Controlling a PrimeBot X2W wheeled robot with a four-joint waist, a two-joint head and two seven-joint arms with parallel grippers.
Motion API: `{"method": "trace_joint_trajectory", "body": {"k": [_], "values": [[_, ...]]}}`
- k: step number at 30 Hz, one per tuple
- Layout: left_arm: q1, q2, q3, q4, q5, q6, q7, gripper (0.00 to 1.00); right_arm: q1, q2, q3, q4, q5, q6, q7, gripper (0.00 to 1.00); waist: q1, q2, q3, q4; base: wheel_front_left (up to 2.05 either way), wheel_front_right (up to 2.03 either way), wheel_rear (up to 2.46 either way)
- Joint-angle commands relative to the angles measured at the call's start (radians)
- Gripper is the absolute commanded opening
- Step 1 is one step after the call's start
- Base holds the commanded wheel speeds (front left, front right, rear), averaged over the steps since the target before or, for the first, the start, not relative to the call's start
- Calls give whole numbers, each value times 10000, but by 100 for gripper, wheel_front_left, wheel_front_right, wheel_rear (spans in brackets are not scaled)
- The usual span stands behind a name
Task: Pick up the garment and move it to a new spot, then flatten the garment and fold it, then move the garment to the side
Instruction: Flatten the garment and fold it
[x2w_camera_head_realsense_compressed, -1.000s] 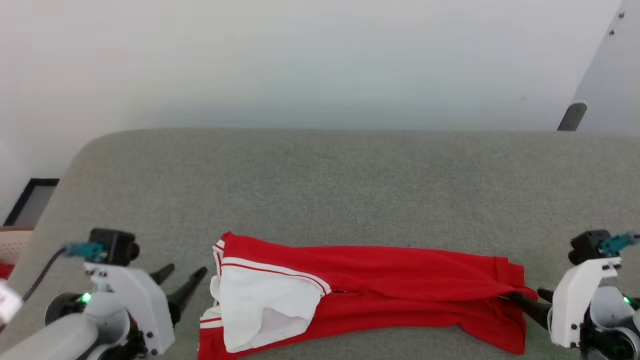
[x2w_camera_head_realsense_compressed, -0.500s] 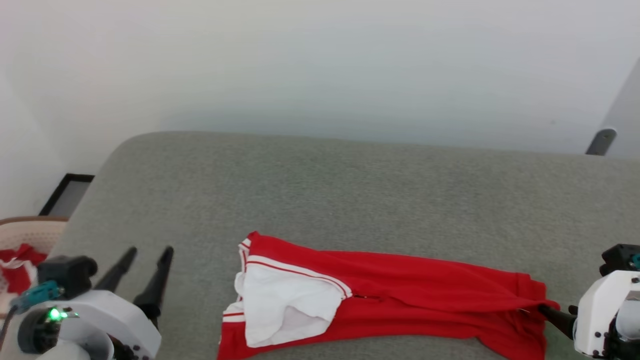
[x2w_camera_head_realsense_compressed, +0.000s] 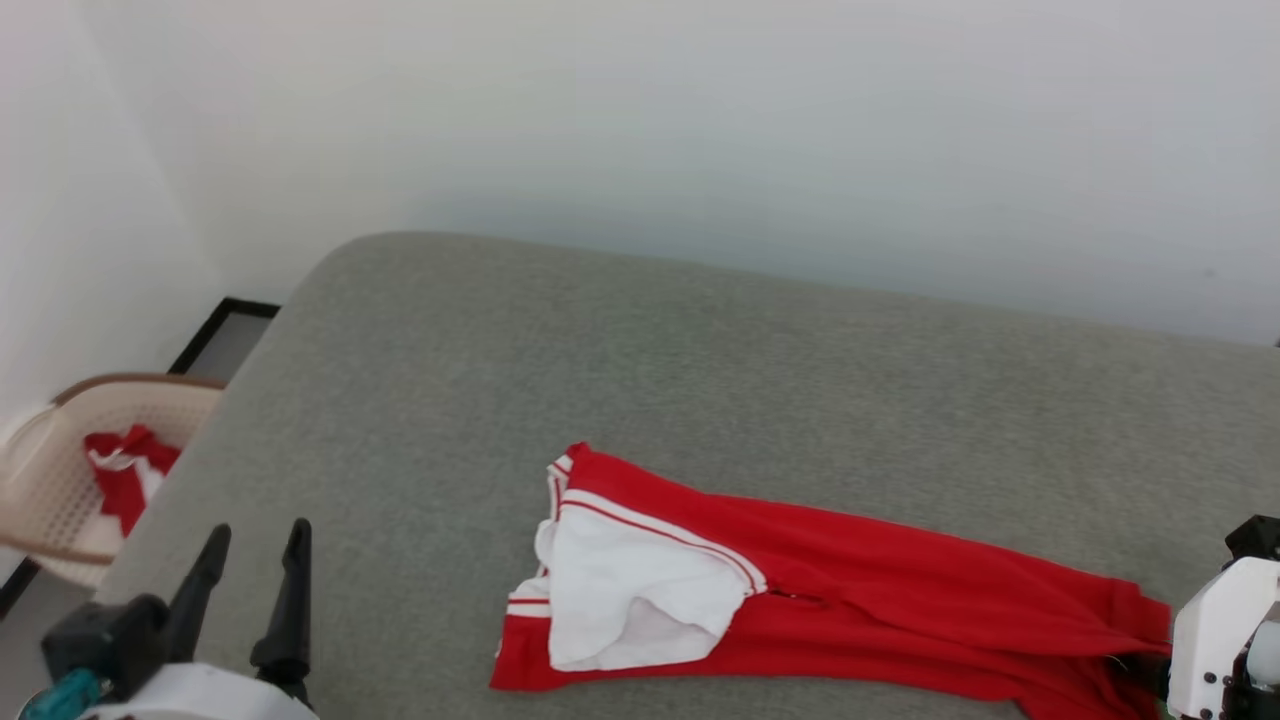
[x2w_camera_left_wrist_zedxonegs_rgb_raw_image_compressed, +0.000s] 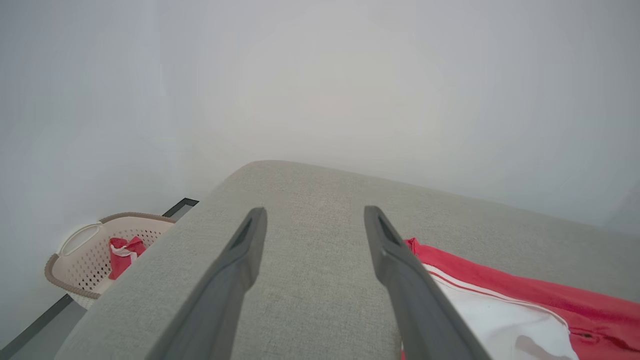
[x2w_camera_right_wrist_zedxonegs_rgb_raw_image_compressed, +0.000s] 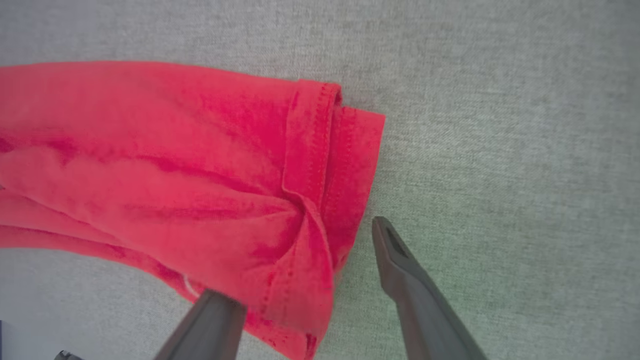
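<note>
The right gripper (x2w_camera_right_wrist_zedxonegs_rgb_raw_image_compressed: 317, 225) has its jaws spread wide across the garment's (x2w_camera_head_realsense_compressed: 900, 590) hemmed end: one finger (x2w_camera_right_wrist_zedxonegs_rgb_raw_image_compressed: 215, 320) runs under the red cloth, the other lies on bare upholstery just beside that hem. Nothing is clamped. The garment lies folded in a long red strip on the grey upholstered surface (x2w_camera_head_realsense_compressed: 700, 380), its white sleeve (x2w_camera_head_realsense_compressed: 630, 600) with red-and-white trim at the opposite end. The left gripper (x2w_camera_head_realsense_compressed: 256, 535) hovers near that sleeve end, jaws apart and empty. Farther out from the garment on that side, a cream perforated basket (x2w_camera_head_realsense_compressed: 130, 380) holds a red-and-white cloth (x2w_camera_head_realsense_compressed: 125, 470).
</note>
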Motion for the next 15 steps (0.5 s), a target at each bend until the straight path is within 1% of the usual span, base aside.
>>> {"method": "trace_joint_trajectory", "body": {"k": [1,8,12,13,14,15], "values": [[164,-138,219,-6,244,-84,-5,100,-146,69,-49,113,-160,-11,42,100,0,0,100,238,0,0,0],[557,-1137,1102,257,1135,-529,-1,100,-521,275,-186,1175,-649,-11,143,100,0,0,341,627,0,0,0],[615,-1652,1489,311,1562,-770,-1,100,-712,452,-44,1712,-777,-11,230,100,0,0,493,766,0,0,0],[654,-1756,1553,336,1673,-826,0,100,-757,482,61,1770,-755,-11,219,45,0,0,536,789,0,0,0],[682,-1861,1629,371,1774,-895,0,100,-791,509,142,1810,-699,-8,194,4,0,0,565,806,0,0,0],[670,-2002,1758,369,1847,-946,0,100,-813,553,254,1841,-607,-4,247,0,0,0,587,829,0,0,0]]}}
